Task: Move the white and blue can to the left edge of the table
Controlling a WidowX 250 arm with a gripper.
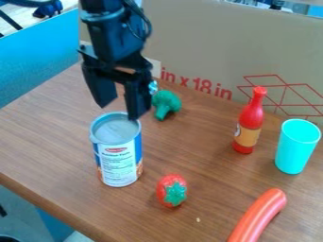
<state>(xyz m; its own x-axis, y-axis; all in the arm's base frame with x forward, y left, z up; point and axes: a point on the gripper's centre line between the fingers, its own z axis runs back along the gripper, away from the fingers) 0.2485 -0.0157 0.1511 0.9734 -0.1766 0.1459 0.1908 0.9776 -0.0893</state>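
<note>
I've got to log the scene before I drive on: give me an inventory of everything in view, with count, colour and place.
Can: one, blue and white label, upright under the claw
Toy broccoli: one, green, behind the can to its right
Leafy-topped toy: one, red with green, right of the can, nearer the camera
Bottle: one, red, tan label, upright at right
Cup: one, turquoise, beside the bottle
Sausage: one, orange-red, lower right
Tabletop: one, brown wood
Cardboard: one sheet, tan with red print, behind
Panel: one, blue, upper left
Arm: one, black, from the top edge
Claw: one, black, open over the can
</note>
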